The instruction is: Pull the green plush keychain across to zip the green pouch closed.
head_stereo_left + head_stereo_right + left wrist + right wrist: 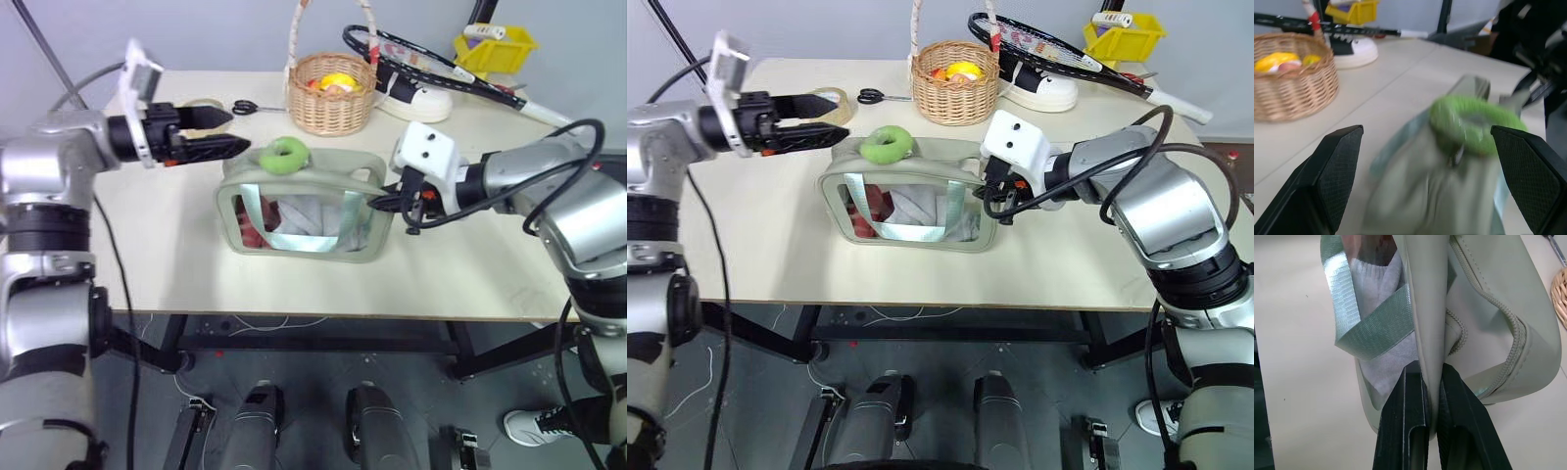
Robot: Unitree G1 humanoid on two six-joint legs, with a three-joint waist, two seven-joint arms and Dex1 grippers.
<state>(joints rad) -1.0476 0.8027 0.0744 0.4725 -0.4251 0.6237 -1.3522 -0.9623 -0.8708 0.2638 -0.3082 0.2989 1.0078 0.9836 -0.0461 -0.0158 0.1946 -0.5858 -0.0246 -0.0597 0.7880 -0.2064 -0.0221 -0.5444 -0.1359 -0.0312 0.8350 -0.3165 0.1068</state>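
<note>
Two hands work at the green pouch, which stands upright on the table and serves as the landmark for everything else. No brand, label or legible writing shows on the pouch or on anything around it. The green plush keychain rests on the pouch's top at its left end, as the head views show it, on the zipper line. The left hand hangs just to the left of the keychain at about the same height, apart from it, its two black fingers spread wide and holding nothing (in the left wrist view the fuzzy ring sits in the gap between them, a little beyond the tips). The right hand is clenched on the pouch's right end, its fingers pinching the pale green edge wall between them beside the end of the zipper. Through the clear window on the pouch's near side show a light green ribbon handle, white cloth and something red. Behind the pouch stands a wicker basket with yellow things in it, to the pouch's back left lie scissors and a tape roll, and to its back right a racket and a yellow bin.
</note>
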